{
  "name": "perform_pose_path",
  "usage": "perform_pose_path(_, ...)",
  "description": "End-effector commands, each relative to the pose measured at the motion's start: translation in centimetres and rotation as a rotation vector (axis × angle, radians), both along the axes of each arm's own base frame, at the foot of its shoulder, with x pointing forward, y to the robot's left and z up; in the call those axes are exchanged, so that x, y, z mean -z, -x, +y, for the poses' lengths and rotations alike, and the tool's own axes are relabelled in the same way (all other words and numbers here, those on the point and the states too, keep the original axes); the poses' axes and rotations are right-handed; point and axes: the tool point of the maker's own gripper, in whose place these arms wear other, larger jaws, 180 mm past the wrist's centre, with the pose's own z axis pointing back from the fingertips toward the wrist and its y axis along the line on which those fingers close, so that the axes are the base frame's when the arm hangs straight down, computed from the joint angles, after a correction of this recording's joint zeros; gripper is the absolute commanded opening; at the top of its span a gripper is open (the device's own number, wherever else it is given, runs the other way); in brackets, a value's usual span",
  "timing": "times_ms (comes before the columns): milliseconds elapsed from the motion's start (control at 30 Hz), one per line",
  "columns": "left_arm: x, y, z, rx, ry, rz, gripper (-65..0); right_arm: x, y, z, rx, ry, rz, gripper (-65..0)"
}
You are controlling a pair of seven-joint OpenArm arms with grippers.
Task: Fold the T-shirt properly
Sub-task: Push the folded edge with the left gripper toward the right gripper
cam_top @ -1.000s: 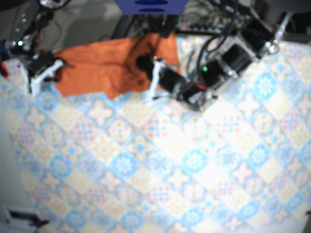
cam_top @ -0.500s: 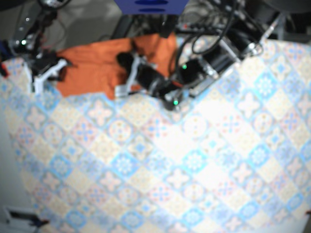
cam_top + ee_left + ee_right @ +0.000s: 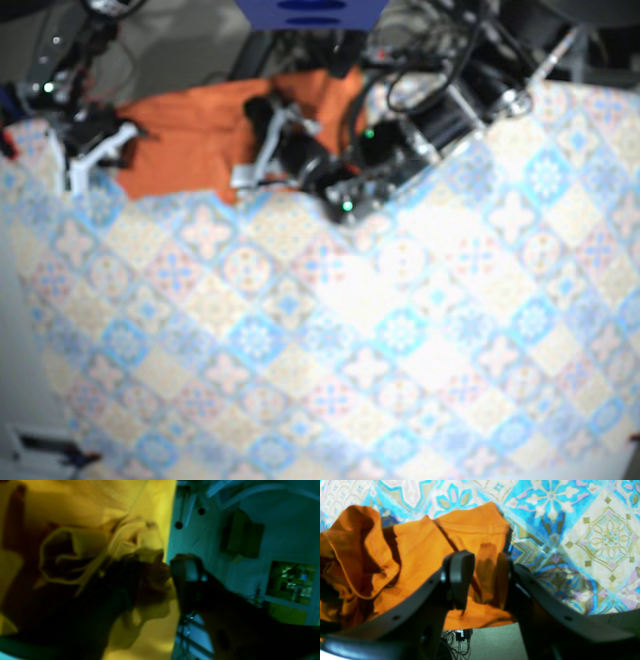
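Desk [image 3: 420, 360] is covered in a blue, cream and pink tile-print cloth [image 3: 595, 542]. Most of the cloth is bare, and the base view is soft-focus. Everything else sits along the far edge, top-left in the base view.

Far left: right hand [image 3: 93, 152] is at the left edge of the orange cotton T-shirt [image 3: 195, 130]. In the right wrist view its two black fingers [image 3: 460, 575] are drawn close with a shadowed upright fold of the shirt between them, which reads as pinching that fold. The shirt is rumpled here, with a curled hem flap at the left and a seam running diagonally across the flatter panel. Its edge overhangs the desk edge, and grey floor [image 3: 492, 640] and a bundle of wires [image 3: 461, 633] show below.

Middle: the shirt lies spread along the far desk edge, wider than deep. Its lower edge is uneven against the cloth.

Right of that: left hand [image 3: 266, 147] is over the shirt's right part, and the left arm [image 3: 420, 135] trails off to the right. The left wrist view is dark, colour-shifted yellow/teal and smeared. Bunched fabric shows near a dark fingertip [image 3: 187, 570], but I can't tell whether the hand is spread or clamped.

Top centre, behind the desk: dark blue block [image 3: 310, 10], with black cables [image 3: 440, 45] to its right.
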Motion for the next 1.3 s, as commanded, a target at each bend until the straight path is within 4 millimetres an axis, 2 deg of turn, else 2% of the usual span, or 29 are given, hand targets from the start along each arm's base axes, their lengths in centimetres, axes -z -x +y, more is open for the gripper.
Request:
perform_pose_path(0,-1.4,-0.2,-1.7,0.026,0.054,-0.020,-34.5,-1.2,-0.8,-0.4,-0.007,0.014,-0.047,-45.3)
perform_pose_path(67,-1.4,-0.2,-1.8,0.070,0.038,-0.047,-32.4,-1.2,-0.8,-0.3,-0.007,0.012,-0.050,-45.3)
perform_pose_path(267,-1.8,1.2,-3.3,0.209,0.045,-0.107,-32.1,-1.2,-0.9,-0.3,-0.006,0.011,-0.052,-45.3)
perform_pose_path(567,-4.5,2.2,-4.4,0.348,0.156,-0.189,-31.8,-0.9,-0.7,0.3,0.004,-0.007,-0.051,-45.3)
perform_pose_path(867,-5.6,0.1,-4.8,0.273,0.195,-0.199,-31.8,-1.0,-0.8,0.4,0.005,-0.009,-0.054,-45.3)
perform_pose_path(1000,-7.5,-1.8,-5.1,0.179,0.256,-0.167,-32.1,-1.1,-0.9,0.3,0.010,-0.008,-0.065,-45.3)
perform_pose_path(1100,-8.5,-3.6,-4.2,0.096,0.293,-0.134,-32.3,-1.2,-1.2,0.2,0.015,-0.010,-0.084,-45.3)
perform_pose_path(1267,-8.8,-5.9,-1.1,0.005,0.280,-0.104,-32.4,-1.2,-1.1,0.1,0.019,-0.010,-0.091,-45.3)
